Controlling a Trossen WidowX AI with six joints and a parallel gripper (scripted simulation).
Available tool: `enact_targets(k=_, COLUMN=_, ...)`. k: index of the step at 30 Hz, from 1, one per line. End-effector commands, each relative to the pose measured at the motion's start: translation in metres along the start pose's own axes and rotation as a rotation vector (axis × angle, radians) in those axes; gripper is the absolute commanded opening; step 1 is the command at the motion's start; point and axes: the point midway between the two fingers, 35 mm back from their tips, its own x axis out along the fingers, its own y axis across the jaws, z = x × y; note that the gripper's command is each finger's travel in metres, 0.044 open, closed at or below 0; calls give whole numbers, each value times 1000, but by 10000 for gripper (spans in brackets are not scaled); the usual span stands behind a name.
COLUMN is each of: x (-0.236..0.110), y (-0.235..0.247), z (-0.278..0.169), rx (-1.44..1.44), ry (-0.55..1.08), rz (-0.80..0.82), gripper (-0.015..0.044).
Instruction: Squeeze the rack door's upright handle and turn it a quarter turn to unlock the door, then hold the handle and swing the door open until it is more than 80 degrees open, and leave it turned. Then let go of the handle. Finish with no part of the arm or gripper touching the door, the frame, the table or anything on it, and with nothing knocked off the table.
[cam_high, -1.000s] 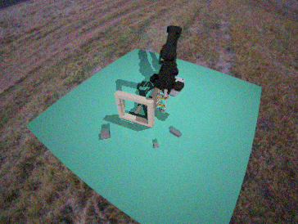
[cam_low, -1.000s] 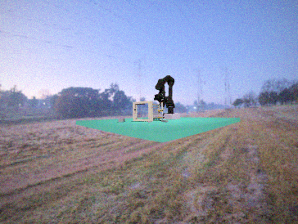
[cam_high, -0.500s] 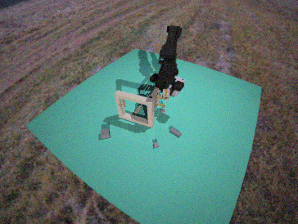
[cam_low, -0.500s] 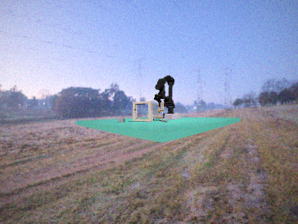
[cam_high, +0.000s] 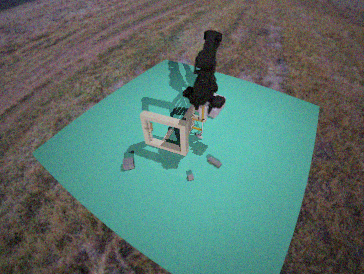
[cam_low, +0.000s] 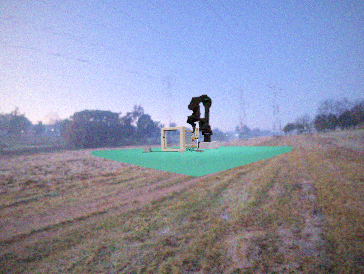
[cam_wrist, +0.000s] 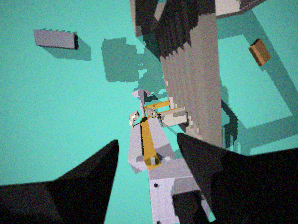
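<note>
Black fingers flank what may be the handle (cam_wrist: 149, 140), cropped below.

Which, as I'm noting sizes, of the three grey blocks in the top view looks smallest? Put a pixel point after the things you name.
The grey block (cam_high: 190, 176) lowest in that view; both others look clearly bigger.
</note>
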Motion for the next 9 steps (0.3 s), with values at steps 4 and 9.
enact_targets(k=4, x=-10, y=0, z=1, rx=2, ry=-2, rz=0, gripper=281)
enact_targets(k=9, x=-17, y=0, z=1, rx=2, ry=-2, rz=0, gripper=281)
